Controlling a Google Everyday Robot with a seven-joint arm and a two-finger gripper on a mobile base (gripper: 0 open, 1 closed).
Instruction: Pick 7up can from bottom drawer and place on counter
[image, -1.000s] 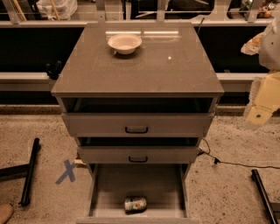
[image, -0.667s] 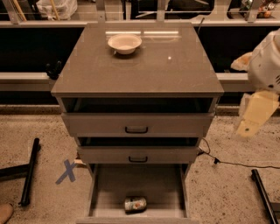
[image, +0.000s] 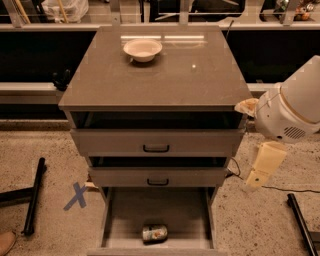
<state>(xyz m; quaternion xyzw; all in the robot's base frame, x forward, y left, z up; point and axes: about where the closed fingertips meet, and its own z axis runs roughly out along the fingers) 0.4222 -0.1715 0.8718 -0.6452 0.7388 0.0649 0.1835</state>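
The 7up can (image: 154, 233) lies on its side near the front of the open bottom drawer (image: 131, 214), on its flat grey floor. The counter (image: 165, 80) is the glossy grey-brown top of the cabinet. My gripper (image: 256, 179) hangs from the white arm (image: 292, 107) to the right of the cabinet, about level with the middle drawer. It is above and to the right of the can, well apart from it, and holds nothing that I can see.
A white bowl (image: 143, 49) sits at the back of the counter. Two upper drawers with black handles (image: 156, 148) stand slightly open. A blue tape X (image: 76, 195) and black bars (image: 34, 195) lie on the floor left; another bar (image: 300, 220) and a cable are on the right.
My arm has swung down and to the left, bringing the gripper from beside the counter's right edge to beside the middle drawer. The can and drawers have not moved.
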